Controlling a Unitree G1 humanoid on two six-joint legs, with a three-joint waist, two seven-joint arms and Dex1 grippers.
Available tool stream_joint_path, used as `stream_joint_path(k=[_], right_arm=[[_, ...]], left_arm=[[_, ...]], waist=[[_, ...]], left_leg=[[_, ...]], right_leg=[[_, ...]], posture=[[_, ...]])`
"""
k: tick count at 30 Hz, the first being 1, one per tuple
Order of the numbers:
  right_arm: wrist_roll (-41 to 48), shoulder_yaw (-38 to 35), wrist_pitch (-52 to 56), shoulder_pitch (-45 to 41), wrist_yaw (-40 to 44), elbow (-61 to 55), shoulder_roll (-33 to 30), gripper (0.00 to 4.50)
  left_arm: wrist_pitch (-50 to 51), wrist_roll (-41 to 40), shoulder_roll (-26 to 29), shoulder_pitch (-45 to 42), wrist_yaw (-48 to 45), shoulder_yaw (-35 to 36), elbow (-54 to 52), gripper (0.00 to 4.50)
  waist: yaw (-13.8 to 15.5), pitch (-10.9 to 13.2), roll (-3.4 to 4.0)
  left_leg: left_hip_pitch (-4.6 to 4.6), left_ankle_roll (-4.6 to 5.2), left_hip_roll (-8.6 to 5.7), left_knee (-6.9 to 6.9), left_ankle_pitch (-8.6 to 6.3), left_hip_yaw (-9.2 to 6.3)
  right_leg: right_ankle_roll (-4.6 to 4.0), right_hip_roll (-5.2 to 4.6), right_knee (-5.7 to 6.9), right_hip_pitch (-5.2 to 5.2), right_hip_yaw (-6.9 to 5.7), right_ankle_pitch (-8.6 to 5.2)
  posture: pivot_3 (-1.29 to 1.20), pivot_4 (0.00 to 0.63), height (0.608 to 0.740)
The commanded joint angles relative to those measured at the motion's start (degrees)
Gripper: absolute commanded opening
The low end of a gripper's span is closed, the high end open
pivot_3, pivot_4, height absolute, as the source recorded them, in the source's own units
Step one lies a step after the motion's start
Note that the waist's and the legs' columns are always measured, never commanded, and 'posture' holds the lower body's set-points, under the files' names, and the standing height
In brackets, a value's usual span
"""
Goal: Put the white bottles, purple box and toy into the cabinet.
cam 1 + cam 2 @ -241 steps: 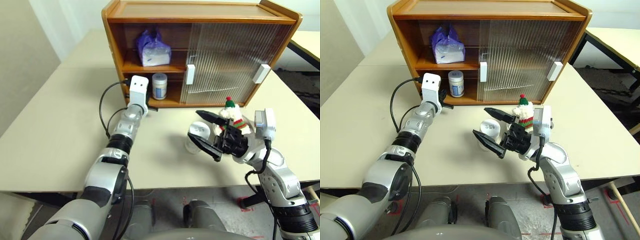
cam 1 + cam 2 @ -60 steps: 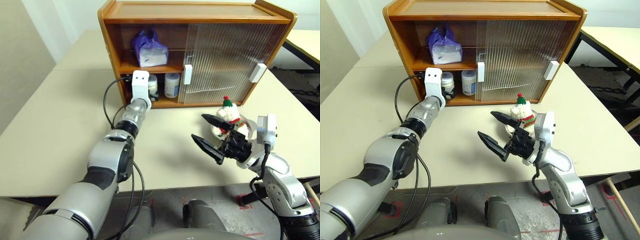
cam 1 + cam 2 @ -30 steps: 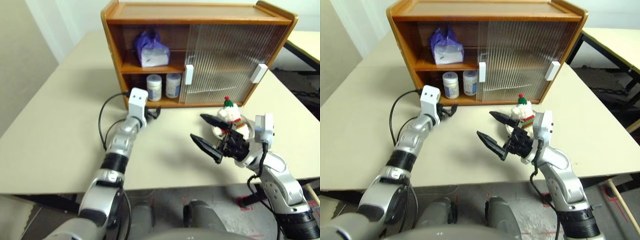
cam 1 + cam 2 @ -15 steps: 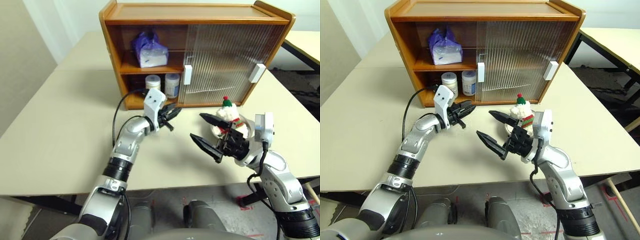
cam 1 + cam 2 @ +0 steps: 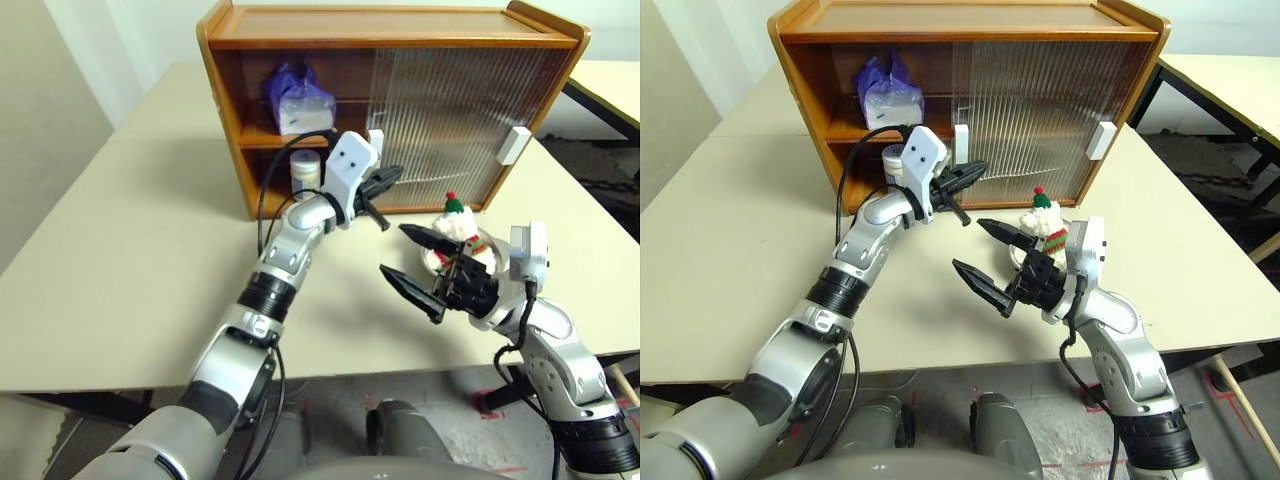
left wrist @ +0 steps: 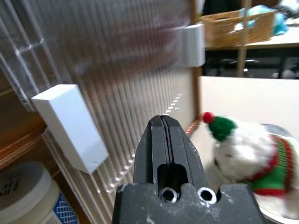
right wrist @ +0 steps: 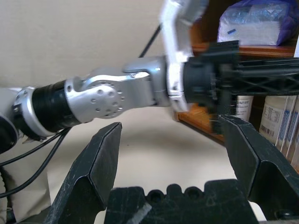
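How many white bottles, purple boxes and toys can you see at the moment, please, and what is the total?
white bottles: 2, side by side on the lower shelf of the cabinet
purple box: 1, on the upper shelf
toy: 1, on the table in front of the cabinet
Total: 4

text: none legible — white bottle label: blue print, unreadable

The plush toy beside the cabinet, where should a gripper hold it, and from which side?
Grip the toy around its soft body at the scarf, coming from the front with the open right gripper. It leans back in a bowl, and the cabinet blocks the back.
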Motion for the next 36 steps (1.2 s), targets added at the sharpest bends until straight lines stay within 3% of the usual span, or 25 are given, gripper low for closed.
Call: stream_joint_path(k=[1, 12, 22, 36], right_arm=[[-0.4, 0.0, -0.1, -0.4, -0.4, 0.1, 0.1, 4.50], [-0.4, 0.4, 0.3, -0.7, -0.7, -0.2, 0.1, 4.50], [-0.3, 0.3, 0.6, -0.8, -0.6, -0.2, -0.1, 4.50], [-0.4, 0.6, 0.5, -1.2, -0.2, 0.6, 0.2, 4.50]], left_arm=[[-1.4, 1.7, -0.2, -2.5, 4.0, 1.3, 4.7, 0.03], [-2.5, 1.1, -0.9, -5.9, 13.0, 6.1, 10.0, 0.03], [1.2, 1.5, 1.1, -1.1, 17.2, 7.2, 2.1, 0.03], [5.1, 1.4, 6.2, 3.6, 21.6, 10.4, -5.6, 0.03]], waist=[[0.0, 0.0, -0.01], [-0.2, 0.0, -0.01], [-1.7, 0.1, -0.01], [-1.4, 0.3, 0.08]], left_leg=[[-0.01, -0.01, 0.00, 0.00, 0.00, 0.00], [0.01, -0.04, 0.01, 0.00, -0.02, 0.01], [0.13, -0.04, 0.04, 0.00, -0.02, 0.01], [0.40, -0.05, 0.10, -0.05, -0.03, 0.00]], right_leg=[[0.02, 0.00, 0.00, 0.00, 0.00, -0.01], [0.04, -0.01, -0.01, -0.01, 0.01, 0.08], [0.01, 0.07, 0.04, 0.00, 0.04, 0.27], [0.07, 0.13, 0.09, 0.04, 0.08, 0.52]], posture=[[0.03, 0.000, 0.740], [0.04, 0.000, 0.740], [0.05, 0.000, 0.740], [0.06, 0.000, 0.740]])
